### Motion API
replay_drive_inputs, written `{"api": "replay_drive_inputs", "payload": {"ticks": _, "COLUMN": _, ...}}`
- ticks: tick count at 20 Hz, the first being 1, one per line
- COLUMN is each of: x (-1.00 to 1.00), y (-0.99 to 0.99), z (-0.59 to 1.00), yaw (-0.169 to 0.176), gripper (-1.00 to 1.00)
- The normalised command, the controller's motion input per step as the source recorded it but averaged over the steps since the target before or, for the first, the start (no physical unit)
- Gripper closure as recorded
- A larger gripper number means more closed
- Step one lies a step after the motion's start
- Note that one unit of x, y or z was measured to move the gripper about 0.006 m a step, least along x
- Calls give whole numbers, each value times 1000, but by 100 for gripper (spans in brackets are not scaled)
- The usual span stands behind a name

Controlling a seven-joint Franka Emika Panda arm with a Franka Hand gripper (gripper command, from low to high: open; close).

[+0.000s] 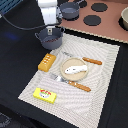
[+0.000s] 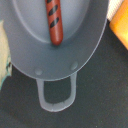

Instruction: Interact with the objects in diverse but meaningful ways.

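1. At the far corner of the striped mat (image 1: 107, 60), toward the exterior view's left, the Panda arm's gripper (image 1: 49, 29) hangs directly over a grey pot (image 1: 49, 37); whether its jaws are wide or narrow cannot be told, since the fingers are hidden in both views.
2. Inside that pot, the wrist view shows a red-brown sausage (image 2: 54, 22) lying on the bottom, apparently dropped there as if for cooking, with the pot's loop handle (image 2: 56, 95) free.
3. Mid-mat, the white fish (image 1: 75, 69) sits served on the tan plate (image 1: 64, 75), with an orange-handled knife (image 1: 92, 61) just beyond its rim and more orange-handled cutlery (image 1: 79, 86) alongside.
4. The orange bread loaf (image 1: 46, 62) and yellow red-labelled block (image 1: 45, 95) line the mat's edge on the exterior view's left, untouched.
5. A second grey pot (image 1: 70, 10) waits on the stovetop (image 1: 107, 25) beyond.
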Motion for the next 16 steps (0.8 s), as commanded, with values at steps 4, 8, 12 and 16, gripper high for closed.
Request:
{"api": "replay_drive_inputs", "payload": {"ticks": 4, "x": 658, "y": -263, "z": 9, "yaw": -35, "gripper": -100}}
{"api": "replay_drive_inputs", "payload": {"ticks": 8, "x": 489, "y": -254, "z": -99, "yaw": -13, "gripper": -100}}
{"api": "replay_drive_inputs", "payload": {"ticks": 12, "x": 238, "y": -216, "z": -269, "yaw": 0, "gripper": -100}}
{"api": "replay_drive_inputs", "payload": {"ticks": 16, "x": 228, "y": -111, "z": -301, "yaw": 0, "gripper": -100}}
